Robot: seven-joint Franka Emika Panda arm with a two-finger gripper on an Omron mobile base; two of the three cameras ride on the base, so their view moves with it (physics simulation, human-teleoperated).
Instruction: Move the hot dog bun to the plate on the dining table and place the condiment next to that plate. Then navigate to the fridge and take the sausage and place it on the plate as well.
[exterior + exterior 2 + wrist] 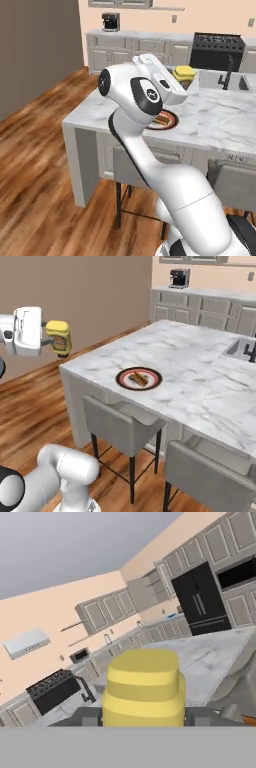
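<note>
We find the second step in hand: the condiment [60,338] is gripped in the claw [50,338] and carried in the air, at the upper left of the right base view, off the near-left corner of the worktop [200,371] and above the wooden floor [30,401], not yet over the marble. In the hand view the yellow bottle sits low in the centre of the frame, clamped between the two dark fingertips [85,717], its cap end pointing down. In the left base view the bottle shows just above the centre of the frame, partly behind the white hand. The first step looks complete in our judgement: the hot dog bun [138,378] lies on the plate [122,382], which sits near the front edge of the marble, centre of the right base view. The fridge [202,599] stands closed at the upper right of the hand view, well apart from the island; we cannot see the sausage. The next move, as we assess it, calls for bringing the bottle across over the marble, lowering it beside the plate without touching rim or bun, setting it upright if possible, and only then releasing. A bottle released tilted may topple or roll toward the edge. The sink [245,348] lies far right, clear of the intended spot.
</note>
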